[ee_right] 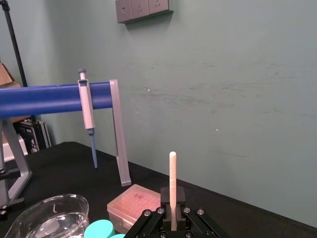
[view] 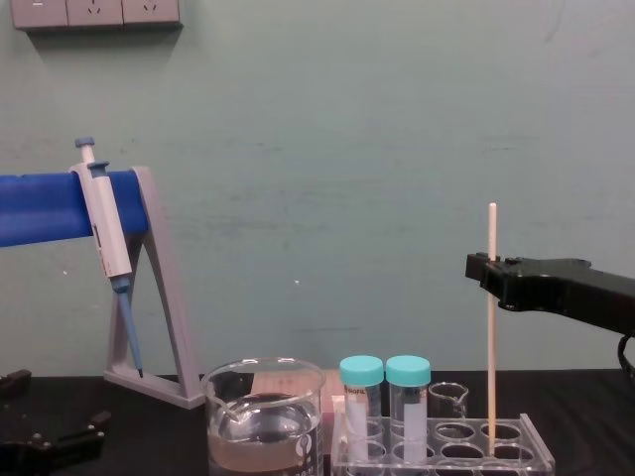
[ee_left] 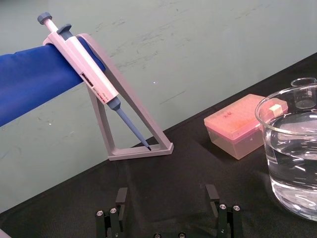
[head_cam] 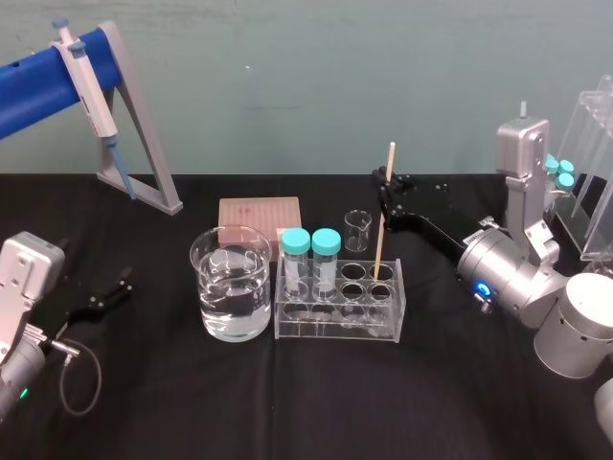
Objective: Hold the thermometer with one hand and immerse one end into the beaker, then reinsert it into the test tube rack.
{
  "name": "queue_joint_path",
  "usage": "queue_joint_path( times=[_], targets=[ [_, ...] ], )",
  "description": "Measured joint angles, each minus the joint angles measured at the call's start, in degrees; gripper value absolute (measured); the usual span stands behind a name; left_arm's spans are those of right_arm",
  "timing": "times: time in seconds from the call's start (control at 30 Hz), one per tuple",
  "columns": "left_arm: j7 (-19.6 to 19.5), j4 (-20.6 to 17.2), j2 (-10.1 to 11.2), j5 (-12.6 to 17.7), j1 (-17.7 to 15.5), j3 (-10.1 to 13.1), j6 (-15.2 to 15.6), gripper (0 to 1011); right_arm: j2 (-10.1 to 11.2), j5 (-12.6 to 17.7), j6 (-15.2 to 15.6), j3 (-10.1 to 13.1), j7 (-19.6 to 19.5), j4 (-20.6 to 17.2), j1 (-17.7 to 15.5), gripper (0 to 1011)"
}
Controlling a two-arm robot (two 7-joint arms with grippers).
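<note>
**Cream thermometer upright in the rack, right gripper clamped on it**

Black cloth covers the table (head_cam: 287, 407). At its left edge the left gripper (head_cam: 108, 293) lies low, its fingers spread apart and holding nothing, well away from the glassware. Next comes the beaker (head_cam: 207, 287), partly filled with liquid, just beside the left end of the rack (head_cam: 335, 331). Two teal-capped tubes (head_cam: 310, 251) stand in the rack's left holes.

The thermometer (head_cam: 381, 240) stands nearly vertical in a rear hole towards the rack's right end. Its lower end is down in the hole and its top rises above the caps. The right gripper (head_cam: 387, 180) reaches in from the right, and its fingers are closed on the upper part of the rod, a short way below its tip.

The rod's long axis is upright, and the beaker lies to its left, past the capped tubes. The right arm is the nearer one and already has the grip. The move probably calls for a straight lowering along that axis, further into the hole, before the fingers open to release the rod.
</note>
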Motion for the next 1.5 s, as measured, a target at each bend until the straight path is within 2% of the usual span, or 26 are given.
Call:
queue_joint_path(
  times=[0.33, 1.3, 1.5],
  targets=[
    [0.0, 0.0, 0.0, 0.0, 0.0, 0.0, 0.0, 1004, -0.4, -0.6, -1.6, -0.4, 0.9, 2.6, 0.7, 53],
    [0.0, 0.0, 0.0, 0.0, 0.0, 0.0, 0.0, 1004, -1.2, -0.8, -1.2, -0.5, 1.1, 4.9, 0.1, 57],
    [0.0, 0.0, 0.0, 0.0, 0.0, 0.0, 0.0, 1004, -1.2, -0.9, -0.8, -0.3, 0.4, 4.5, -0.2, 244]
  ],
)
